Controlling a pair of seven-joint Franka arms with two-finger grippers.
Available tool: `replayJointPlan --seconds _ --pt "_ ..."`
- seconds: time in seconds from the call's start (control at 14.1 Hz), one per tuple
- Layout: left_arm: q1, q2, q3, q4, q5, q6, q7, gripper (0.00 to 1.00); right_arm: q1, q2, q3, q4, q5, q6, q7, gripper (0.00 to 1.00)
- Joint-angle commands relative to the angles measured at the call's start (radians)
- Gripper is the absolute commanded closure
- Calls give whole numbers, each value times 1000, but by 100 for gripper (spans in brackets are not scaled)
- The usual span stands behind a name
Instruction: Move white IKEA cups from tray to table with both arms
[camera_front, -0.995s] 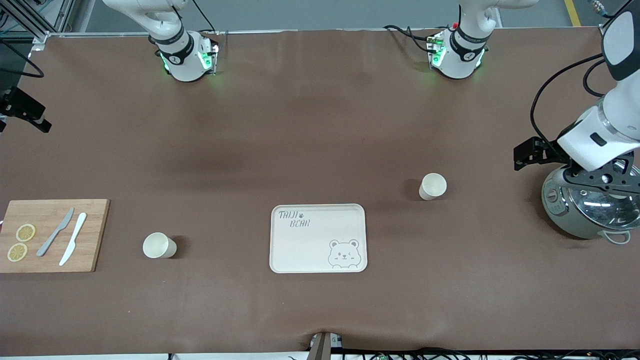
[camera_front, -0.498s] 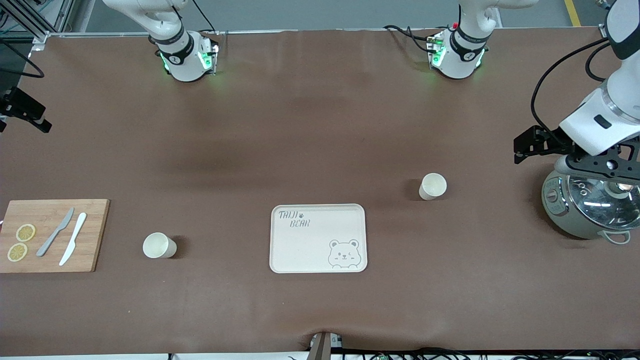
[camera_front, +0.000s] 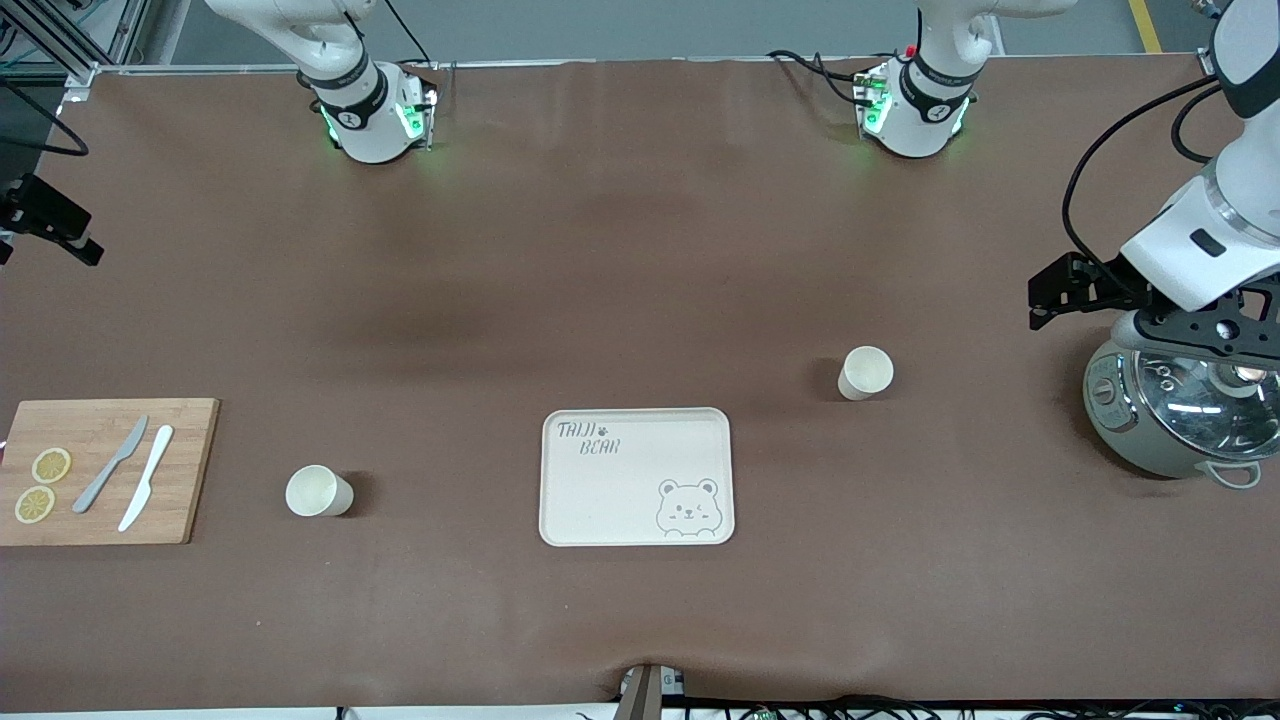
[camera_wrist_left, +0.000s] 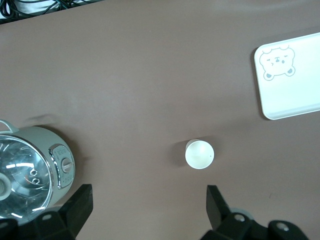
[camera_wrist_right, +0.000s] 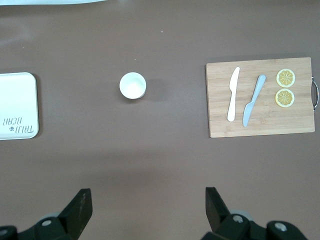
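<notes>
Front view: two smooth round tapered cups (camera_front: 318, 491) (camera_front: 865, 372); left gripper (camera_wrist_left: 147, 210), right gripper (camera_wrist_right: 145, 210) fingers apart.

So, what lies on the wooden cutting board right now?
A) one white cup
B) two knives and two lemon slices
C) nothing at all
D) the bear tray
B: the cutting board carries two knives and two lemon slices; both cups stand on the table.

Brown-covered table (camera_front: 620, 250), grey floor (camera_front: 640, 25)
</notes>
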Motion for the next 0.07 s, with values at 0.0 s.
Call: replayJointPlan --seconds 0.0 --pt "5 -16 -11 -2 22 4 -14 0 -20 14 16 33 -3 -10 15 0"
